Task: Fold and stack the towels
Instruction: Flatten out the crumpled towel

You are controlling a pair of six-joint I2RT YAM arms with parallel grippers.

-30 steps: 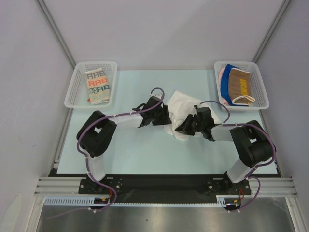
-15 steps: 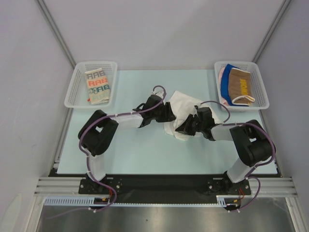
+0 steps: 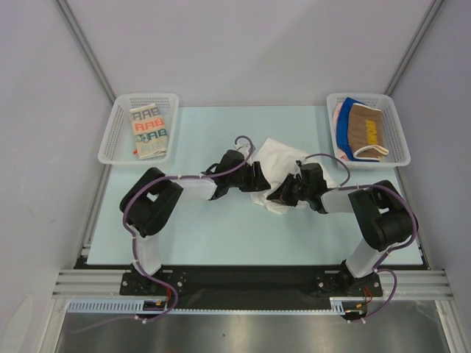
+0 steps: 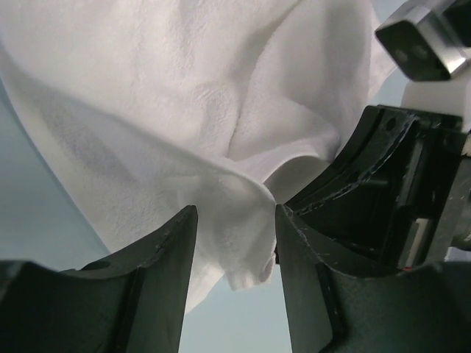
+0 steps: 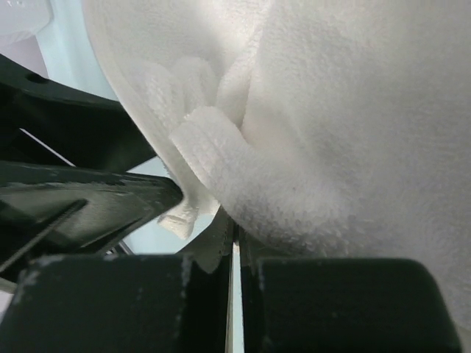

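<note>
Soft, limp white towel (image 3: 284, 157) is bunched mid-table, toward the far edge. Its fold is pinched by R gripper (image 5: 235, 246). L gripper (image 4: 234, 224) jaws are spread around the hem, prob. not touching. Hem corners are best gripped.

A pale blue tabletop (image 3: 221, 235) fills the middle of the top view, closed in by plain grey walls (image 3: 243, 51). A white plastic mesh basket (image 3: 110, 138) sits at its far left corner, and a second mesh basket (image 3: 398, 134) sits at the far right corner, well apart. A silver aluminium rail (image 3: 88, 282) runs along the near edge, with a brushed metal sheet (image 3: 243, 334) below it.
</note>
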